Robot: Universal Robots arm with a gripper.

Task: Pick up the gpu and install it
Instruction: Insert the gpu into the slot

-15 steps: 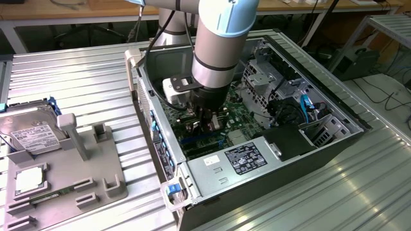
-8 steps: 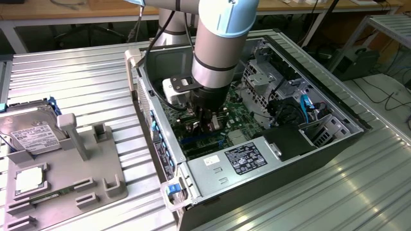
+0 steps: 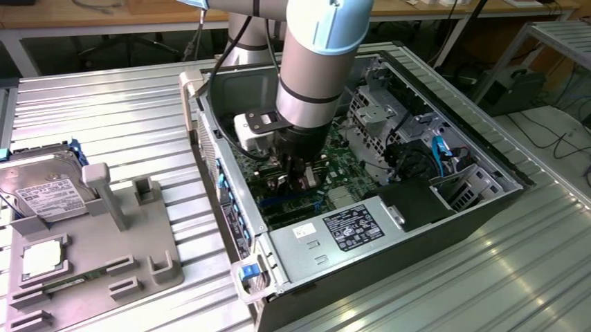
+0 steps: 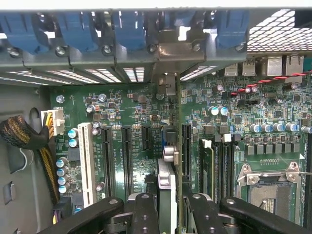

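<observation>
My gripper [image 3: 297, 178] is down inside the open computer case [image 3: 489, 207], just above the green motherboard [image 3: 347, 176]. It is shut on the gpu [image 4: 165, 181], a thin dark card seen edge-on between the two black fingers [image 4: 144, 214]. The card stands upright among the long black expansion slots [image 4: 186, 146], with its silver bracket end [image 4: 169, 84] toward the blue-clipped rear slot openings [image 4: 129, 29]. Whether its lower edge sits in a slot is hidden. In the exterior view the gpu [image 3: 301, 183] is a dark sliver under the wrist.
A grey fixture [image 3: 138, 259] on the exterior view's left holds the silver hard drive [image 3: 41, 190], a processor chip [image 3: 41, 259] and a green memory stick [image 3: 69, 280]. The power supply [image 3: 356, 228] fills the case's near end. A white slot [image 4: 87, 161] and the processor socket [image 4: 270, 192] flank the card.
</observation>
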